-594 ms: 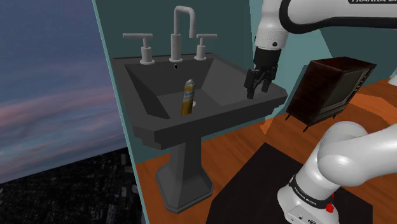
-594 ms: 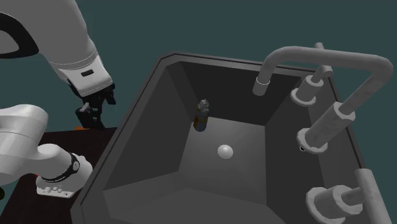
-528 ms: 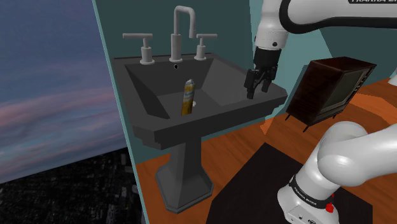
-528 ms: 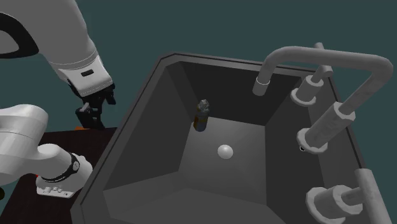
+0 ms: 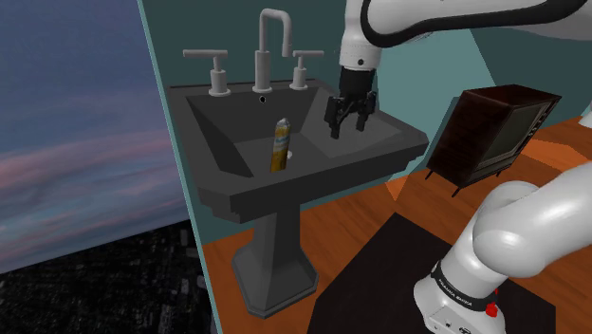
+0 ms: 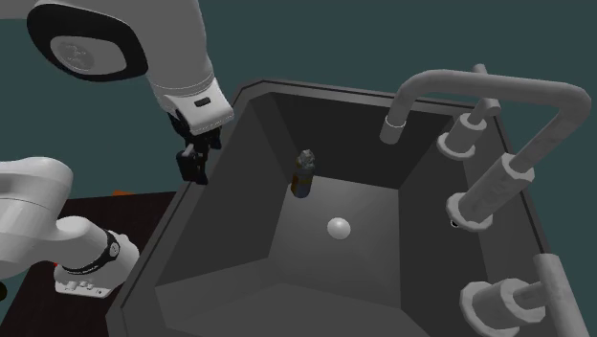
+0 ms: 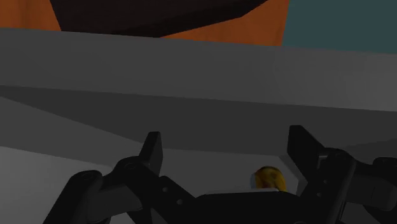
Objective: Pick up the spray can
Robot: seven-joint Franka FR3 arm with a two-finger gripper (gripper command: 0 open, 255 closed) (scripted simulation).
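Orange-and-white on the spray can (image 5: 279,144), label too small to read. Stood upright on the basin floor of the dark grey pedestal sink (image 5: 313,180), just beside the pale drain (image 6: 339,228). Through the wrist view, caught just a yellowish rounded top of the can (image 7: 267,179), low between the two black fingers and touching neither, the rest hidden behind the gripper's own body. Logged the gripper (image 5: 345,121) with fingers spread apart, pinching nothing, hanging over the sink's rim on the shoulder view's right, well apart from the can. Could not judge the height above the rim. From the second exterior view, looked almost straight down, with the can squashed to a short dark stub and its colours hard to make out. Gripper (image 6: 194,165) over the rim at that view's left, its fingertips hard to separate against the dark sink. Cropped by the frame edges: upper part of the white arm (image 5: 493,237), its base at lower right, the nearest tap handle in the second exterior view. Behind the basin, noted a grey gooseneck faucet (image 5: 273,38) between two lever handles (image 5: 216,68). Teal wall (image 5: 175,43) at the back, orange wood floor (image 5: 346,213) below, black mat (image 5: 379,266) under the arm. Dark wooden cabinet (image 5: 493,128) on short legs against the wall, all corners clear of the arm. Past the wall's left edge, a dusky purple sky backdrop (image 5: 66,123) over dark speckled ground (image 5: 95,285).
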